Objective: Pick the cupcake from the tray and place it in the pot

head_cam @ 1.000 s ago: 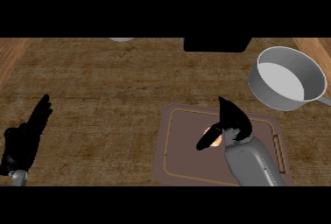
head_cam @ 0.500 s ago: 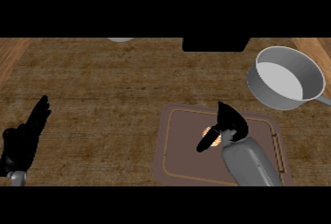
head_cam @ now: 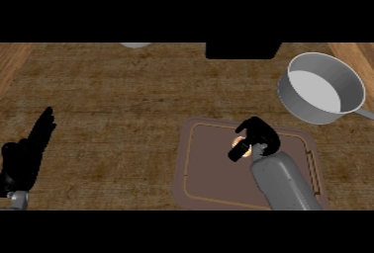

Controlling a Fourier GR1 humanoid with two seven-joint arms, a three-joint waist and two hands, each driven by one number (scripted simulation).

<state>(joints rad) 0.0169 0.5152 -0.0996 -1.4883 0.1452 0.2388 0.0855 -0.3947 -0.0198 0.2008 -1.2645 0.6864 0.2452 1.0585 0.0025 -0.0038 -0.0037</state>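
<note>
On the brown tray [head_cam: 211,178] at the lower right, my right hand [head_cam: 257,136] curls over the cupcake [head_cam: 240,144]. Only a small orange and pale part of the cupcake shows between the thumb and the fingers. The grey pot [head_cam: 321,89] stands on the counter at the upper right, apart from the hand, with its handle running off the right edge. My left hand [head_cam: 29,153] rests open at the lower left, fingers pointing up, with nothing in it.
A black block [head_cam: 242,50] sits at the counter's far edge, just left of the pot. A pale round object [head_cam: 135,45] peeks in at the top edge. Bare wooden countertop lies between the tray and the left hand.
The right hand's fingers have curled down from straight and closed round the cupcake on the tray. The left hand has not moved.
</note>
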